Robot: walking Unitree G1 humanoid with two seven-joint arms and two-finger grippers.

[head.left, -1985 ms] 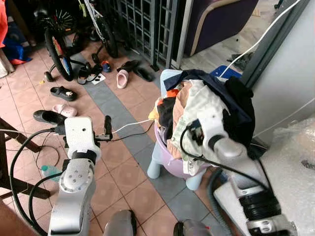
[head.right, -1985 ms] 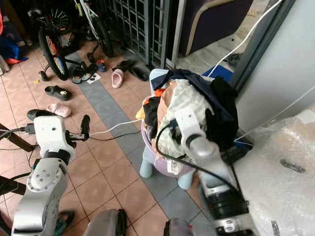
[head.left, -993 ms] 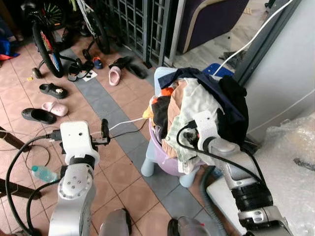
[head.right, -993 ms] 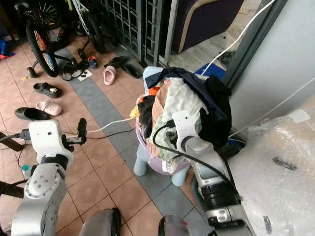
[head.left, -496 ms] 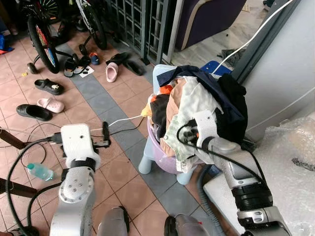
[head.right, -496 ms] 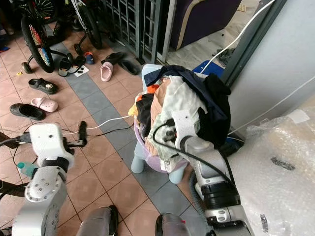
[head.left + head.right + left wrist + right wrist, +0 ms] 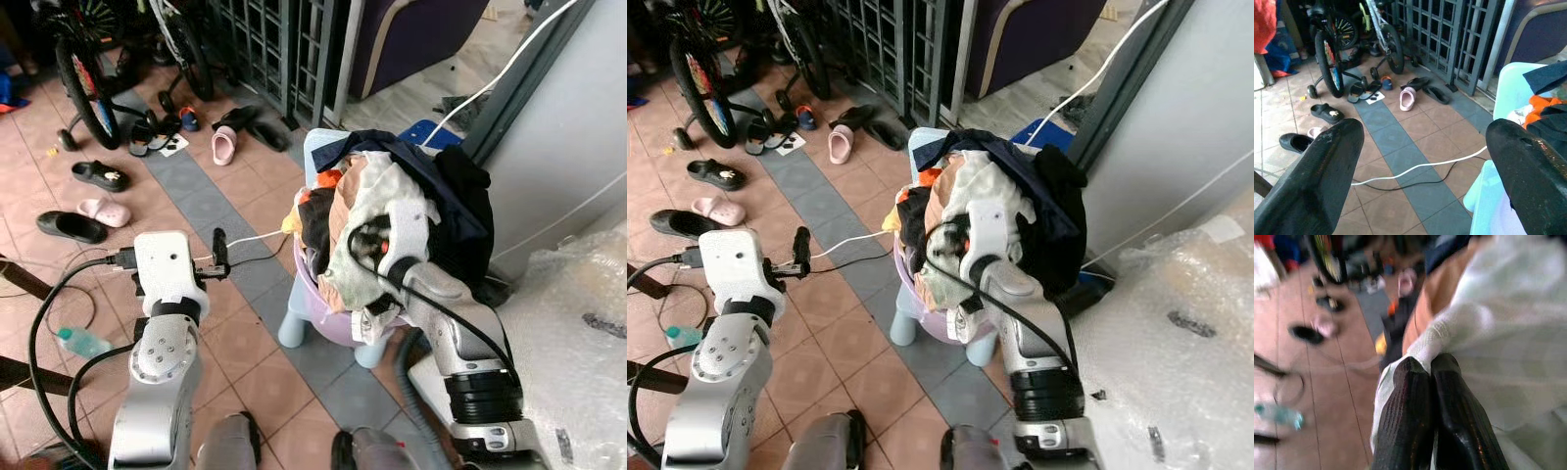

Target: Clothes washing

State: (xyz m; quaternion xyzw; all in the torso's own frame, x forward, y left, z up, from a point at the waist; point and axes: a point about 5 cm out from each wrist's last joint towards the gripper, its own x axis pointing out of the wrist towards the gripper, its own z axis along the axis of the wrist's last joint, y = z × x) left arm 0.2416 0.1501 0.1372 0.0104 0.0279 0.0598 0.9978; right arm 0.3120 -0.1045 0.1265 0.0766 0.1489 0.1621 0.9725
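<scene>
Left eye view, from the left: the left gripper (image 7: 219, 257) hangs over the tiled floor (image 7: 245, 352), fingers spread wide, a white cable (image 7: 1420, 166) on the tiles beyond it. To its right, the right gripper (image 7: 1431, 368) is pressed together, pinching the pale green cloth (image 7: 1508, 333) atop the laundry pile (image 7: 411, 206) in the lilac basket (image 7: 328, 328). No writing is legible.

One heaped laundry basket (image 7: 323, 328), one stool (image 7: 318, 323), two bicycles (image 7: 83, 73), one water bottle (image 7: 83, 342).
</scene>
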